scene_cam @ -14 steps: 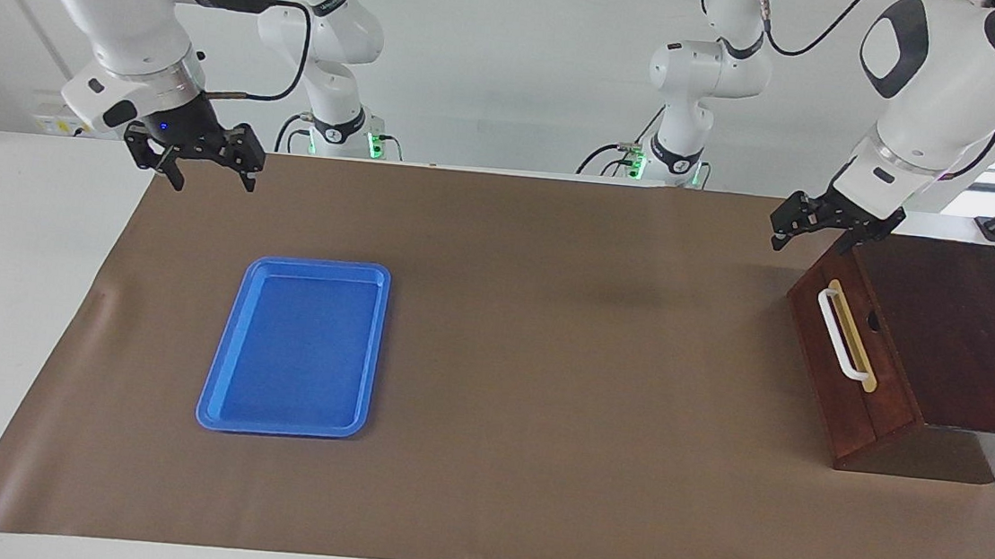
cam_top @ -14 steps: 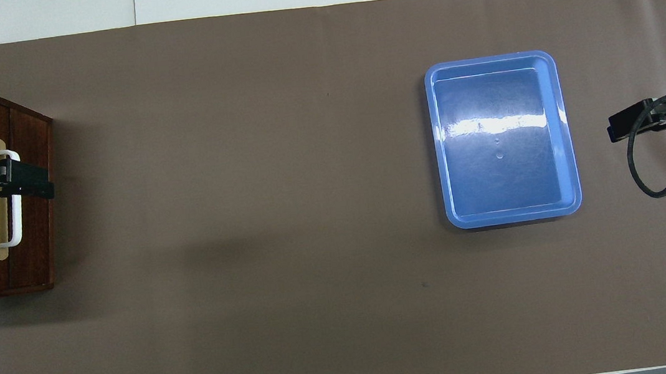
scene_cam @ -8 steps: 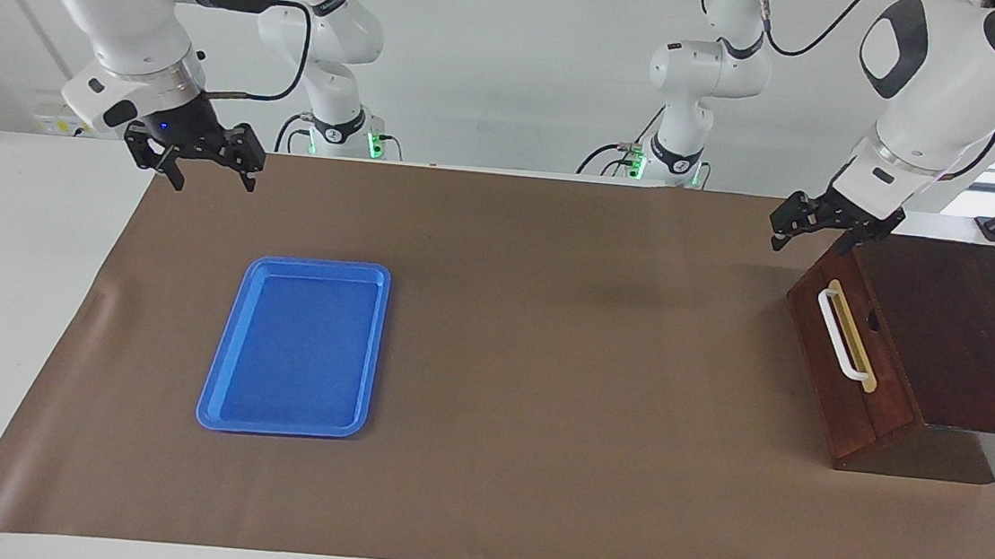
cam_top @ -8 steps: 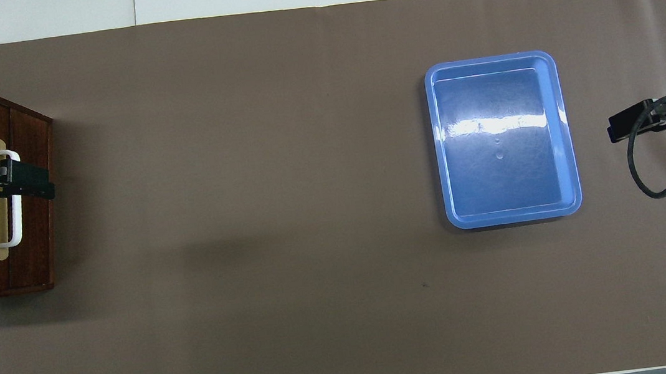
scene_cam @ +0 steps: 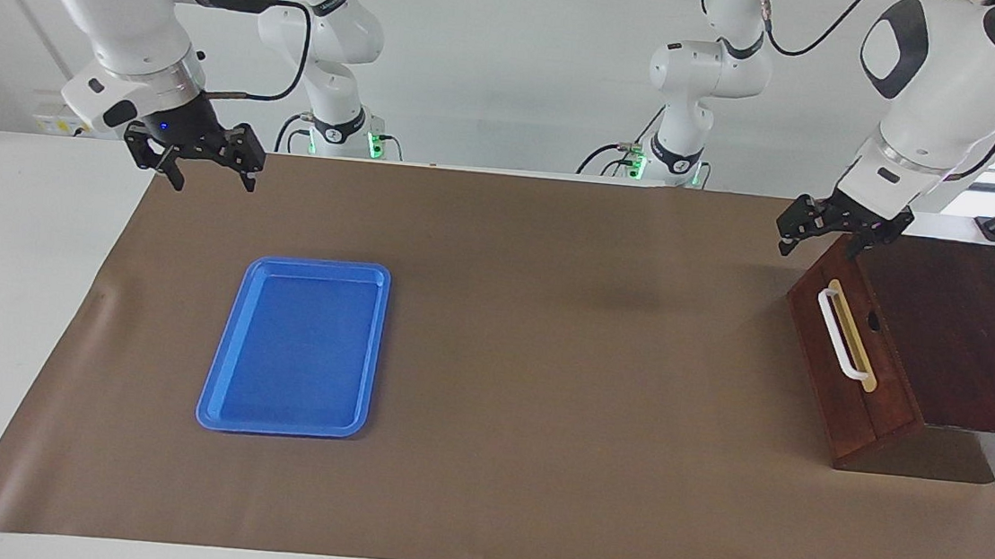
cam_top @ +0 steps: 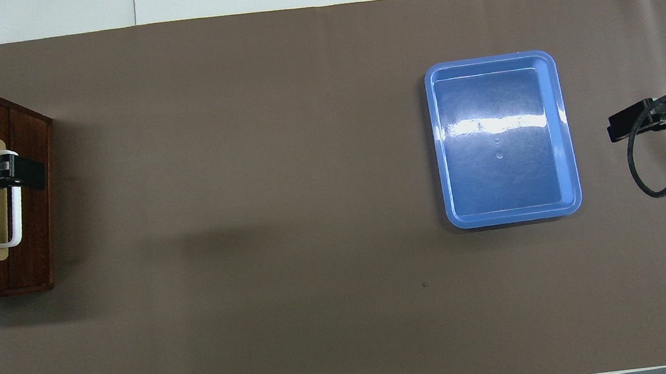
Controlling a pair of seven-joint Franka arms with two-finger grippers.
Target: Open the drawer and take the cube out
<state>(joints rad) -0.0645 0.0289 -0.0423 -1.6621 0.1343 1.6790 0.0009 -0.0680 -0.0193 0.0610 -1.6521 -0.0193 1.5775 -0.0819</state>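
Fingers spread and empty, the left gripper (scene_cam: 821,233) hangs over the shut dark reddish-brown wooden drawer (scene_cam: 846,360) at the brown mat's left-arm end, presumably lining up on its white bar handle (scene_cam: 839,335); the cube stays unseen, and the right gripper (scene_cam: 201,165) waits open near the blue plastic tray (scene_cam: 223,377).

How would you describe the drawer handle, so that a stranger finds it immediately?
Look at the dark reddish-brown wooden box at the left arm's end of the brown-covered table. On its upright drawer front lies a pale yellow strip; the white bar handle on it is the box's only white part.
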